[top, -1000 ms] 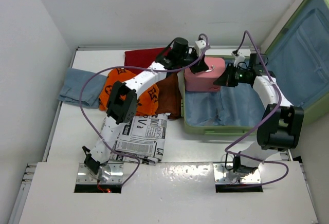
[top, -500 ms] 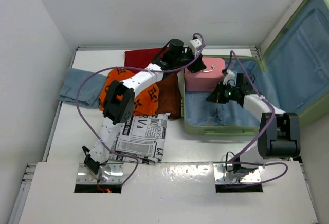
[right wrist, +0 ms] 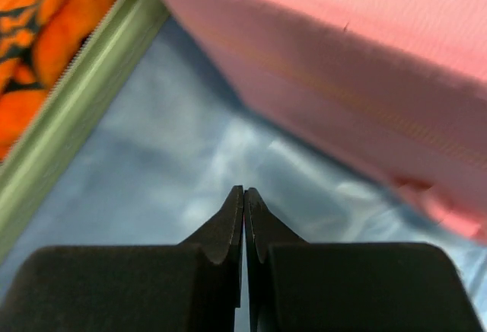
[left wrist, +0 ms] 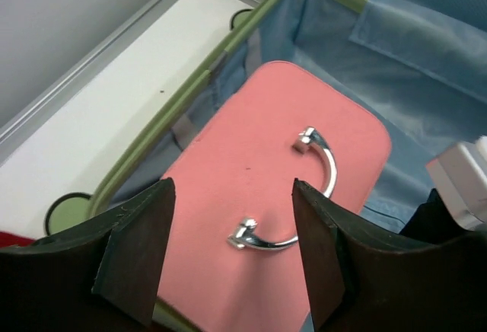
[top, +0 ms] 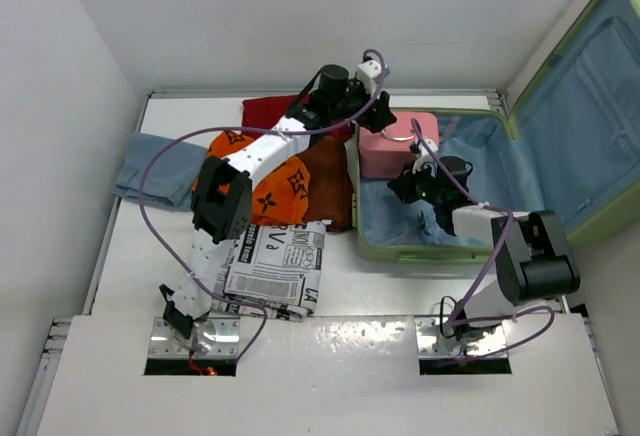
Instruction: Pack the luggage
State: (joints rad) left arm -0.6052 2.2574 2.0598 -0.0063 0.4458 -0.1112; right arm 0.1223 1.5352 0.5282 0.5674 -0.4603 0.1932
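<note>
You are at the placing step, by the look of it. The large light-green hard-shell suitcase point(top: 400, 253) lies open on the right side of the table, with its lid propped up at the far right. A small pink case with a curved metal handle point(left wrist: 323, 166) sits in the far-left corner of the suitcase's blue-grey lined base.

Your left gripper point(left wrist: 232, 195) hovers directly above that pink case point(top: 385, 153). Its fingers are spread apart and hold nothing; the handle shows between them from above, untouched.

Your right gripper point(right wrist: 243, 192) is clenched tight on nothing. It sits low over the blue lining point(right wrist: 190, 164), just beside the near side of the pink case.

The pink case appears settled, so the next move probably calls for lifting the left arm clear and going left. An orange printed cloth point(top: 285, 194), a brown cloth point(top: 327, 178), a dark red cloth point(top: 272, 111), a blue cloth point(top: 160, 168) and a newspaper-print bundle point(top: 275, 261) wait there. Open the right fingers before you use that arm.
</note>
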